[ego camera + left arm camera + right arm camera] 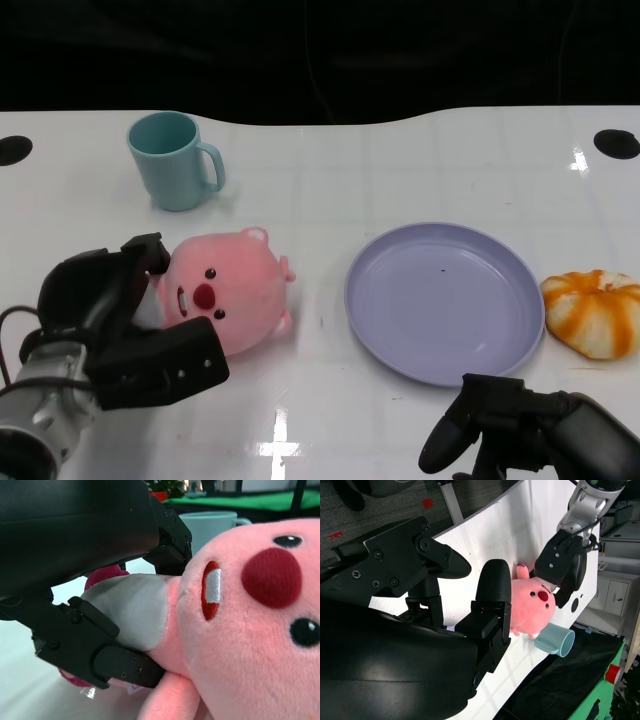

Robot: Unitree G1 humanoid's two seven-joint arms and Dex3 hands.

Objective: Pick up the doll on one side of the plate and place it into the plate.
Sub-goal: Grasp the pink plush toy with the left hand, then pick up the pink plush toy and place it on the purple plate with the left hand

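A pink plush doll [225, 295] with a red nose lies on the white table, just left of the lavender plate [445, 300]. My left hand [120, 320] wraps around the doll's left side, with fingers above and below it. In the left wrist view the fingers [125, 667] press into the doll [250, 630] at its grey belly. My right hand [530, 425] hovers near the table's front edge, below the plate, with its fingers apart and nothing in it. The right wrist view shows that hand [420, 630], and beyond it the doll [532, 605] in my left hand [562, 565].
A teal mug [175, 160] stands behind the doll at the back left. An orange and white striped bread roll lies against the plate's right side. The table's far edge meets a black backdrop.
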